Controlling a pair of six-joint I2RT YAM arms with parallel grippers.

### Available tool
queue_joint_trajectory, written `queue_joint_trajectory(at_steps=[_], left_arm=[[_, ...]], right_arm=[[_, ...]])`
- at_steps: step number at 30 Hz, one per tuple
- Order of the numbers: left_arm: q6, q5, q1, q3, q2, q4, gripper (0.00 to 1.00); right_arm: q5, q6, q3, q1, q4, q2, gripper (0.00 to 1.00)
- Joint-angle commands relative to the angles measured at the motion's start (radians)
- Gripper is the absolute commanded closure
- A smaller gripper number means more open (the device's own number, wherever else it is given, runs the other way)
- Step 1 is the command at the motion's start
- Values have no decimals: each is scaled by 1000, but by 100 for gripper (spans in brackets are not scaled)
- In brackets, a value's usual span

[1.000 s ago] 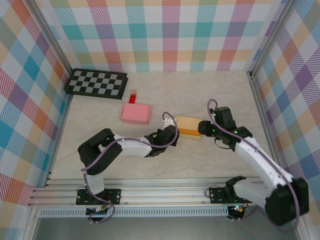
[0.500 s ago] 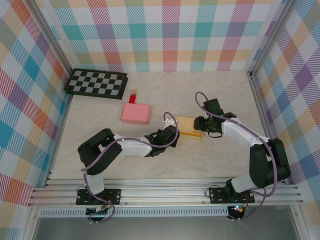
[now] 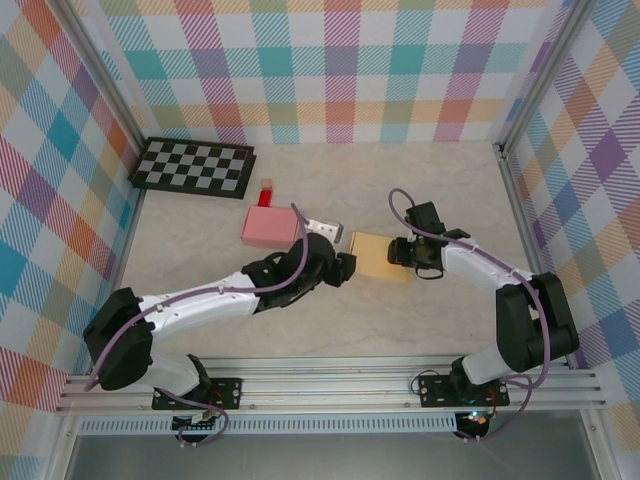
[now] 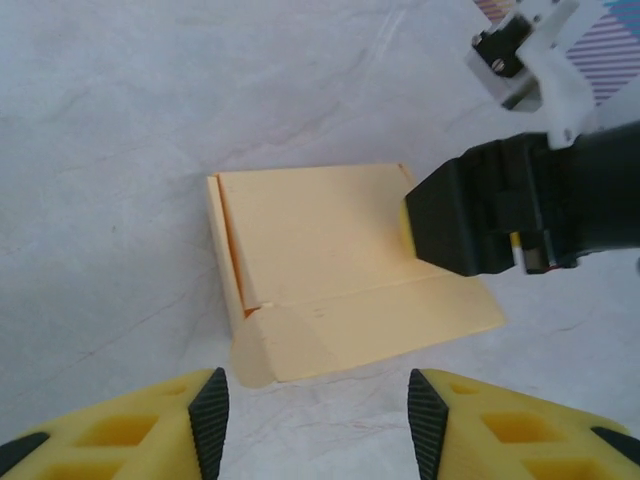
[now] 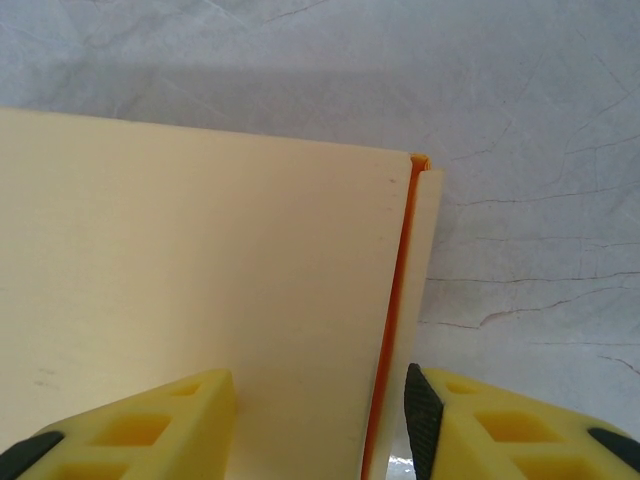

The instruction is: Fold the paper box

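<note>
The yellow paper box (image 3: 375, 256) lies in the middle of the table (image 3: 450, 190), between the two grippers. The left gripper (image 4: 315, 400) is open and empty, just beside the box. The right gripper (image 5: 320, 410) stands with its jaws apart over the opposite edge of the box.

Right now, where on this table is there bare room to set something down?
Free: the table behind the yellow box, and along its near edge. Crowded: the centre, with the left gripper, right gripper and pink box.
</note>
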Motion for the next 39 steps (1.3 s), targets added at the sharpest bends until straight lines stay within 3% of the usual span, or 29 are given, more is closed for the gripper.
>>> queue_joint_trajectory(at_steps=[1,9,17,29,39], left_arm=[[-100,141,69,72,92,-153,47],[-175,303,158,215,356,-97,49],[-198,304,159,209,450,-85,53],[-193,229,161,198,462,-154,60],[-198,235,165,234,423,-187,57]], right_arm=[[-10,-12,-12,-5,-1,-18,50],[-21,-27,-18,-5,-11,-36,52],[7,-51,-47,-6,-16,-38,52],[0,-26,-30,-10,-8,35,53],[-54,5,58,-10,-82,-18,54]])
